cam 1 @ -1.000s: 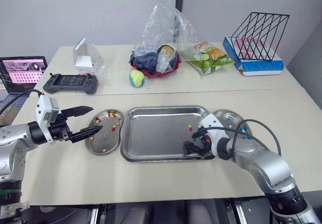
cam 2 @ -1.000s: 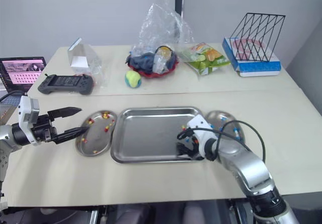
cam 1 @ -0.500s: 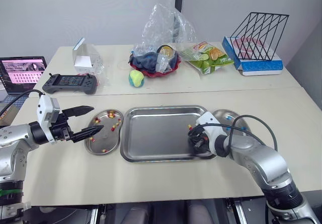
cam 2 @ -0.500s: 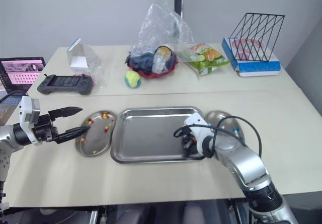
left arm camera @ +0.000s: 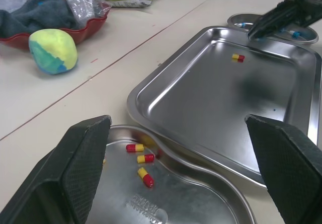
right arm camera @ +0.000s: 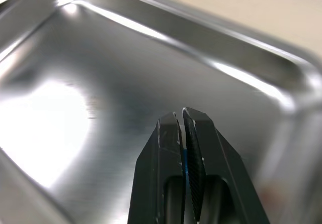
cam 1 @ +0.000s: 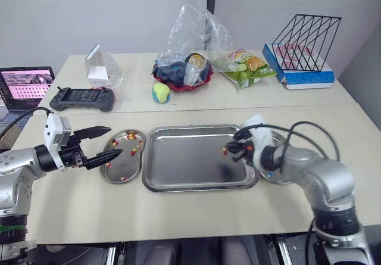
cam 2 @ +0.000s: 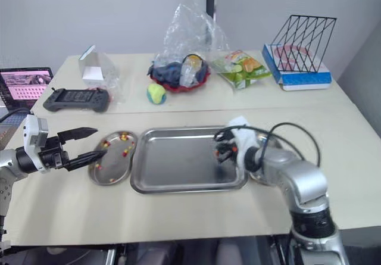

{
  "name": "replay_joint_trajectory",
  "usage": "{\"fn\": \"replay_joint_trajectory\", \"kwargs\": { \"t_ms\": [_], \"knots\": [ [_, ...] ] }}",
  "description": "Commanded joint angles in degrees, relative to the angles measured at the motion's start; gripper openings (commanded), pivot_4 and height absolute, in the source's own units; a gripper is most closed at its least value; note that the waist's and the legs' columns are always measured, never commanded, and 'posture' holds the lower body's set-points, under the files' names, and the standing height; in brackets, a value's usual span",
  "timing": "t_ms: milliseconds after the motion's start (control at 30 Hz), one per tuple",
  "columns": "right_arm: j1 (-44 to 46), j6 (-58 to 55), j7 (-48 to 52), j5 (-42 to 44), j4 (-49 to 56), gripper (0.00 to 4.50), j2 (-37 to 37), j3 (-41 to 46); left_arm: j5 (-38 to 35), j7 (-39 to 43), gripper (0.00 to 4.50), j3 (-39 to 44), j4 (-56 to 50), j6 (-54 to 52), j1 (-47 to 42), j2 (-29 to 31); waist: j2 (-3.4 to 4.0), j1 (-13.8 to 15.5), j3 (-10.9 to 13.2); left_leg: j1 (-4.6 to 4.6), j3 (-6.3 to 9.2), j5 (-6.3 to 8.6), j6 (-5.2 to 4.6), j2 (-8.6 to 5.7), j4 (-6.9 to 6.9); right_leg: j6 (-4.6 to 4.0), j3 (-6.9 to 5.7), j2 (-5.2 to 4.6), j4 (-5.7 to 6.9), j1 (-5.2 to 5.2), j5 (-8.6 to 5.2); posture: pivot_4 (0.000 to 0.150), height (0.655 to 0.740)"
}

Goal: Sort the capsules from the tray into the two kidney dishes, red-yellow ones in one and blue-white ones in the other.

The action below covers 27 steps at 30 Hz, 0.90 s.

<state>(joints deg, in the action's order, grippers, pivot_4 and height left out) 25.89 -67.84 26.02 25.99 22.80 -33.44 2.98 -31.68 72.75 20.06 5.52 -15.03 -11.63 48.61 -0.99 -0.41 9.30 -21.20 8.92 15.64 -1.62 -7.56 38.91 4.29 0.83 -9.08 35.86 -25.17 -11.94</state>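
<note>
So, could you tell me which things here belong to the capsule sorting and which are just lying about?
Job: tray, left kidney dish, right kidney dish, red-yellow capsule in the tray, blue capsule in the right gripper.
Lying about: laptop, game controller, ball, bagged bowl, snack bag, wire rack.

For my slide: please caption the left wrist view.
Open left gripper by the kidney dish; one red-yellow capsule lies in the tray.

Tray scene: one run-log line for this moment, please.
right tool shut on blue capsule, above tray | left tool open beside left dish | one red-yellow capsule in tray
</note>
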Motion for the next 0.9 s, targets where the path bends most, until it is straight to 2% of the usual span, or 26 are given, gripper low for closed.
{"fn": "replay_joint_trajectory", "kwargs": {
  "t_ms": [33, 267, 467, 667, 800, 900],
  "knots": [
    [0.13, 4.14, 1.96, -1.15, -3.0, 0.06, -4.22, 3.92, -0.74, 0.15, 4.5, 1.01, -0.65, 0.8, -0.65, 0.57, 0.0, 0.09, 0.0, 0.0, 0.0, 0.0, 0.0, 0.01, 0.0, 0.0, 0.0, 0.01, -0.01, 0.0, 0.0, 0.15, 0.74],
    [-3.95, 12.47, 6.71, -3.76, -7.51, 0.06, -10.44, 3.53, -0.62, 0.08, 4.5, 0.88, -0.54, 0.81, -0.82, 0.56, -0.01, -0.55, 0.0, 0.0, -0.19, 0.03, 0.04, 0.23, -0.05, -0.04, 0.12, 0.18, -0.03, -0.07, 0.02, 0.15, 0.74],
    [-7.28, 15.87, 10.06, -3.61, -10.45, 0.06, -12.58, 4.64, -0.57, 0.16, 4.5, 0.88, -0.39, 0.64, -0.88, 0.75, -0.01, -0.44, 0.01, 0.0, -0.23, 0.04, 0.05, 0.29, -0.03, -0.08, 0.13, 0.24, -0.06, -0.06, 0.05, 0.15, 0.74],
    [-7.43, 20.65, 13.81, -1.9, -14.99, 2.05, -13.78, 9.89, -0.6, 0.17, 4.5, 0.95, -0.04, 0.38, -1.11, 0.93, -0.02, -0.34, 0.01, 0.0, -0.24, 0.05, 0.05, 0.29, -0.03, -0.09, 0.15, 0.24, -0.06, -0.06, 0.06, 0.15, 0.74],
    [-6.91, 33.73, 18.06, -4.76, -27.75, 3.37, -19.04, 15.36, -0.8, -0.05, 4.5, 1.67, 0.57, 0.01, -1.0, 1.16, -0.02, -0.1, 0.02, 0.0, -0.31, 0.06, 0.04, 0.27, -0.02, -0.07, 0.17, 0.24, -0.09, -0.04, 0.08, 0.15, 0.74],
    [-5.89, 41.47, 19.12, -5.59, -35.03, 4.4, -20.17, 17.81, -0.42, -0.87, 4.5, 2.69, 1.83, 0.79, -0.18, 0.88, -0.02, -0.28, 0.02, 0.02, -0.31, 0.06, 0.04, 0.31, -0.03, -0.07, 0.16, 0.28, -0.09, -0.04, 0.08, 0.15, 0.74]
  ]
}}
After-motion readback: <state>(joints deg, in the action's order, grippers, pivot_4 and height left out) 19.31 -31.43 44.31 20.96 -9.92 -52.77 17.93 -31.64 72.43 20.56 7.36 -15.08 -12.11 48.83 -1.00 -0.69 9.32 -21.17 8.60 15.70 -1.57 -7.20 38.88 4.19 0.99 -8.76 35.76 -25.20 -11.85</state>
